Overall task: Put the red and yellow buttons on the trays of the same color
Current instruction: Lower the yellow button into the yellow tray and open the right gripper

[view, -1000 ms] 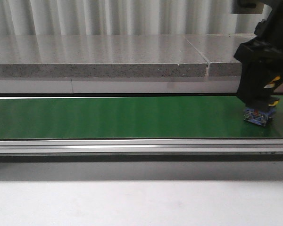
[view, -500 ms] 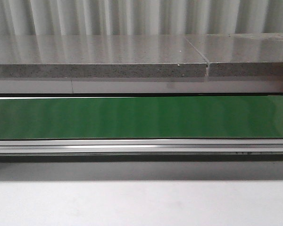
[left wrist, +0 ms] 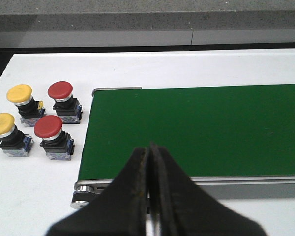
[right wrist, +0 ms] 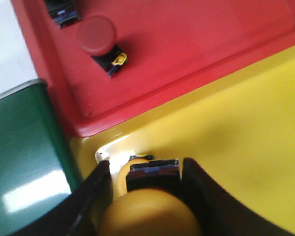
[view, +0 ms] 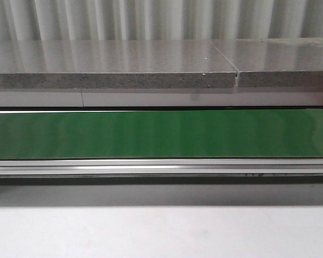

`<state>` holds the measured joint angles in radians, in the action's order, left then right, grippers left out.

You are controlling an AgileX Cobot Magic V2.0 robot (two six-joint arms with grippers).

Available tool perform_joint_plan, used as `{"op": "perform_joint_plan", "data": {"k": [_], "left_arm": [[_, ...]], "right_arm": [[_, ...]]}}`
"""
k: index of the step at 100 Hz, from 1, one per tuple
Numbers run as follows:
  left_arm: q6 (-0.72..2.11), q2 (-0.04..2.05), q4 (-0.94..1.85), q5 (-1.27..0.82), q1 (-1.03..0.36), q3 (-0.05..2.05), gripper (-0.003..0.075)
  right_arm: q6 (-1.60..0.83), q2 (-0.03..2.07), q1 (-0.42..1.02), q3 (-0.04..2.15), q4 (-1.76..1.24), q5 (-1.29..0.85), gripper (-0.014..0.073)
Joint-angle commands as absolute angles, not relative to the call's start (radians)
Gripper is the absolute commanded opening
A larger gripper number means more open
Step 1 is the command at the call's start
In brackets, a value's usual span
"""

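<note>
A: Right tool point(right wrist: 146, 196)?
B: Clamped on a yellow button point(right wrist: 150, 214), over the yellow tray point(right wrist: 236, 147); the red tray point(right wrist: 187, 44) lies just beyond.
A: Left tool point(left wrist: 150, 196)?
B: Closed, empty, above the belt point(left wrist: 196, 128).

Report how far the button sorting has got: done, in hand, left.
Done: one red button sits on the red tray; a second body shows at that tray's edge, its colour hidden. In hand: the right gripper holds a yellow button over the yellow tray. Left: two yellow buttons and two red buttons wait beside the green belt; the left gripper is shut, empty.
</note>
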<state>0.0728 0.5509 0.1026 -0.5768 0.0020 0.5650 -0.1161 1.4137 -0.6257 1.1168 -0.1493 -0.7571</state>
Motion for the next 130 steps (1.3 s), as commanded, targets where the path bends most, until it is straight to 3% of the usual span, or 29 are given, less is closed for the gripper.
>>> {"op": "perform_joint_plan", "data": {"k": [1,67,130], "left_arm": [[0.073,0.551,0.107,-0.509,-0.004,0.592,-0.002],[0.073,0.551,0.107,-0.509,-0.004,0.592,-0.002],[0.073,0.551,0.107,-0.509,-0.004,0.592,-0.002]], "right_arm": [[-0.109,1.384,-0.649,1.137,-0.151,-0.679,0.0096],[-0.09,1.638,-0.691,1.132,-0.151,-0.58,0.0096],[-0.09,1.745,-0.691,1.132,-0.153,-0.531,0.0119]]}}
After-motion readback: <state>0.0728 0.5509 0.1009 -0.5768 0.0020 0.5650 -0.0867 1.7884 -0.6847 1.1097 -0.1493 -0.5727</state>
